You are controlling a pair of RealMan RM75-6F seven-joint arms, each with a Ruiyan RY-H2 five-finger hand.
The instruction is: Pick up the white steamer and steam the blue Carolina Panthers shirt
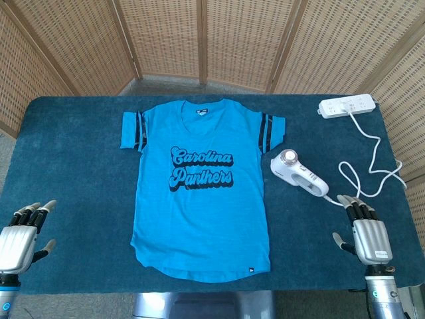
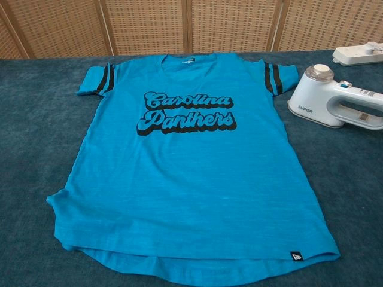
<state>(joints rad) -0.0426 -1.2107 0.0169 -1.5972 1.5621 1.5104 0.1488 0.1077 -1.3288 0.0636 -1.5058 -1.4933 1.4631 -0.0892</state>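
Head view gives me the whole table (image 1: 73, 133), covered in dark teal cloth, with the blue Carolina Panthers shirt (image 1: 199, 193) spread flat in the middle of the frame, collar toward the top and hem toward the bottom edge. Right of the shirt, just beside its sleeve, I see the white steamer (image 1: 299, 174) standing upright on its base, its round head pointing to the upper left and its handle running toward the lower right. Its white cord (image 1: 372, 166) loops across the cloth up to a white power strip (image 1: 346, 106) in the upper right of the frame. My right robot hand (image 1: 362, 229) sits at the lower right, back of the hand up, fingers spread and holding nothing, fingertips near the steamer's handle end but apart from it as far as I can judge. My left robot hand (image 1: 23, 232) is at the lower left, well apart from the shirt, fingers likewise apart and empty. Chest view shows neither hand; there the shirt fills most of the frame, and the steamer stands at the upper right beside the striped sleeve, with the power strip at the top right corner behind it.
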